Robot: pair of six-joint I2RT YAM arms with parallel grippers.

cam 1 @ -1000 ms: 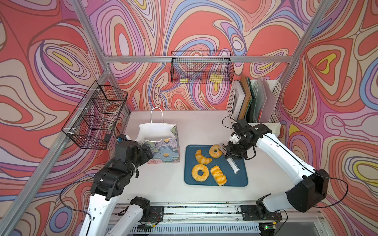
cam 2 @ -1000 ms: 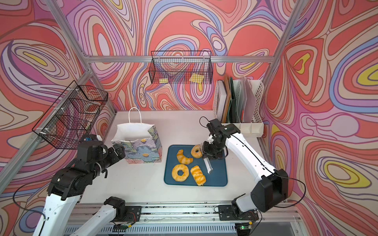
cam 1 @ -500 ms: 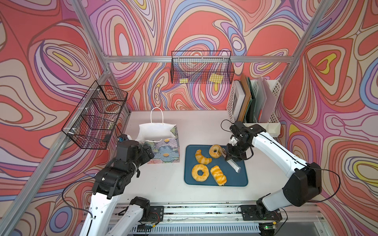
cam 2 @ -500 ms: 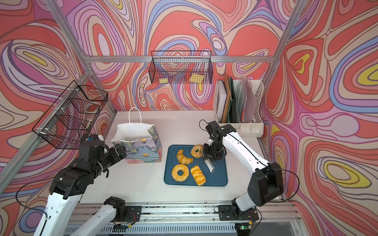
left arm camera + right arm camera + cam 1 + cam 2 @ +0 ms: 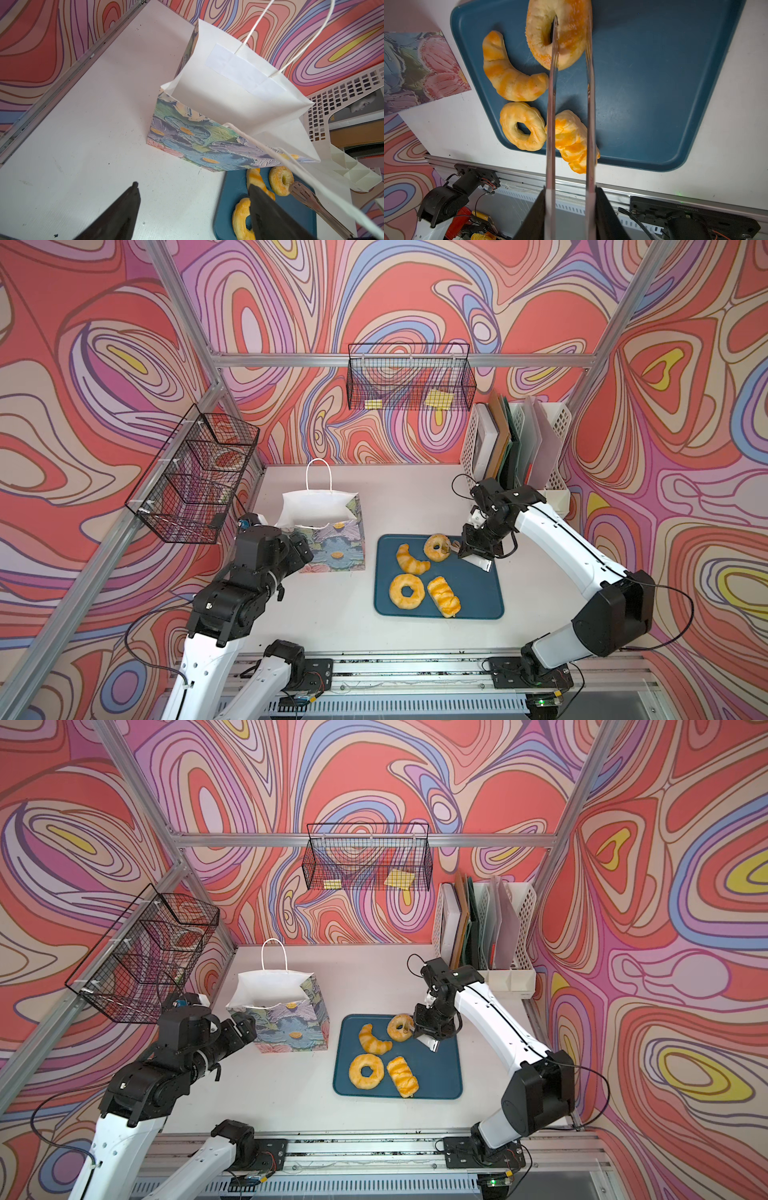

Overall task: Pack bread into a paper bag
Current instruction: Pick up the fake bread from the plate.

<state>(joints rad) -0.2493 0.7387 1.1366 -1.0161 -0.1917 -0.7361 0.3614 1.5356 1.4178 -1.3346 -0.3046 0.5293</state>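
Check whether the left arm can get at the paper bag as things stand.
Probably yes: the left gripper hangs open beside the paper bag, with only bare table between them.

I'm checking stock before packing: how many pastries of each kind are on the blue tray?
Ring doughnuts: 2
Croissant: 1
Twisted roll: 1
Total: 4

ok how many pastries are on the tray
4 on the tray: croissant far left, far doughnut at the back edge in the tongs, near doughnut at the front, twisted roll beside it. Any in the bag would be hidden.
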